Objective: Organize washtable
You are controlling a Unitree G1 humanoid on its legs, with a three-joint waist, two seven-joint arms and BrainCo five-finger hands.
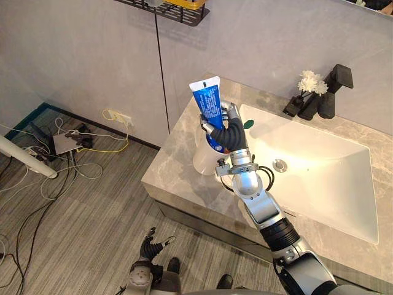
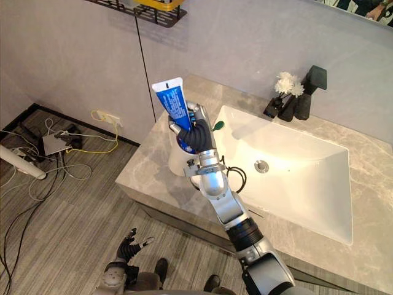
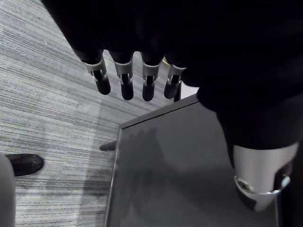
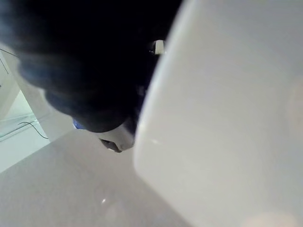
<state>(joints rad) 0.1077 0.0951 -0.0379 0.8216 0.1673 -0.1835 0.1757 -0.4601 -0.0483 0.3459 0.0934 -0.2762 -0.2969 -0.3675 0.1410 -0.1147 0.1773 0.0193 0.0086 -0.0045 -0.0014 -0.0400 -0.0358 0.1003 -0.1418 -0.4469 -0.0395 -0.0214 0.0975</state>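
Fingers [image 1: 233,116] of the right hand [image 1: 231,139] clasp the blue toothpaste tube [image 1: 206,99] at its probably stiffer lower end, the body likely light, soft and dentable, above the white cup [image 1: 201,157] near the worktop's [image 1: 175,179] left edge.

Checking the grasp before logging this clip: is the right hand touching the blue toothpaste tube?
Touching. In the left eye view the right hand has its fingers curled round the blue toothpaste tube, over the white cup.

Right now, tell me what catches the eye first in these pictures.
The right hand is curled round an upright blue toothpaste tube just above a white cup on the grey marble counter, left of the sink. Behind the sink, white flowers stand beside a black faucet. The left hand hangs open low over the floor.
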